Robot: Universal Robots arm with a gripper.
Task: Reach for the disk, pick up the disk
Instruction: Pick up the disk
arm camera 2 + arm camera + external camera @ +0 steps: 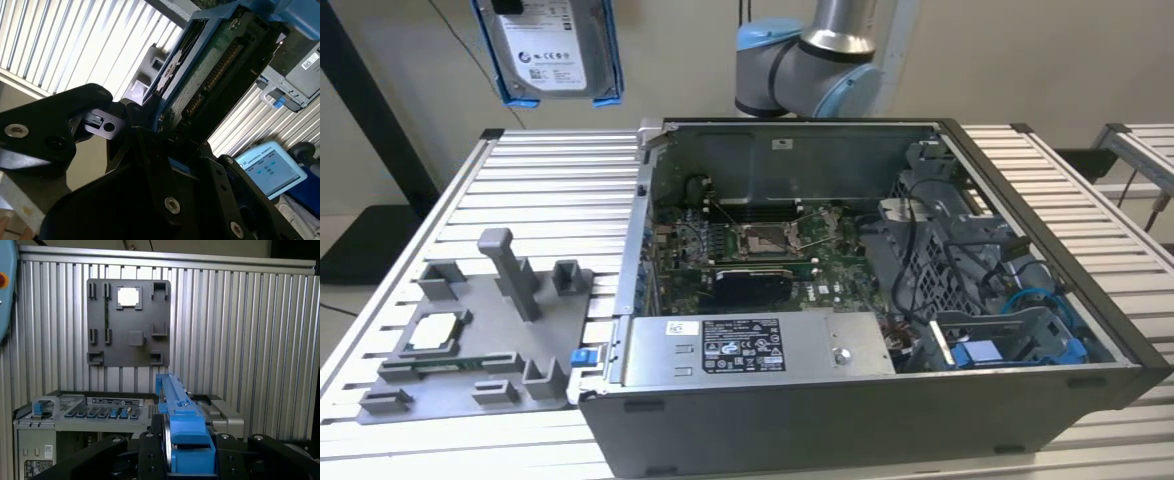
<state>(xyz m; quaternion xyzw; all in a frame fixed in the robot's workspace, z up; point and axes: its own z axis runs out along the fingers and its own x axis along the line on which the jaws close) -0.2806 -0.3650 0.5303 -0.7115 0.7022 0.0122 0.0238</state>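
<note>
Black linkages of the gripper [160, 145] lie nearest the lens in both wrist views. The jaws are closed on the disk [192, 87], which is clamped by one end. In the first wrist view the blue bracket [182, 415] of the disk is seen edge-on, standing out from between the jaws. In the exterior view the disk [547, 55] is held upright in the air with its label outward. It is well above the slatted table [547, 180], toward the exterior view's left of the open computer case [854, 400]. The pick-up is judged to be accomplished.

Hazards from this state are judged as follows:

- **Slip or tilt.** Only one end is gripped, and contact appears to be made partly on the plastic bracket. Flexing of that plastic could allow the disk to slip or tilt.
- **Drop.** If grip were lost, the disk would be dropped onto the table or the grey fixture tray [467, 330] below, and shock damage would be likely.
- **Connector damage.** The connector row [222, 67] is exposed on the gripped end. It could be damaged if the disk were swung against the case wall.
</note>
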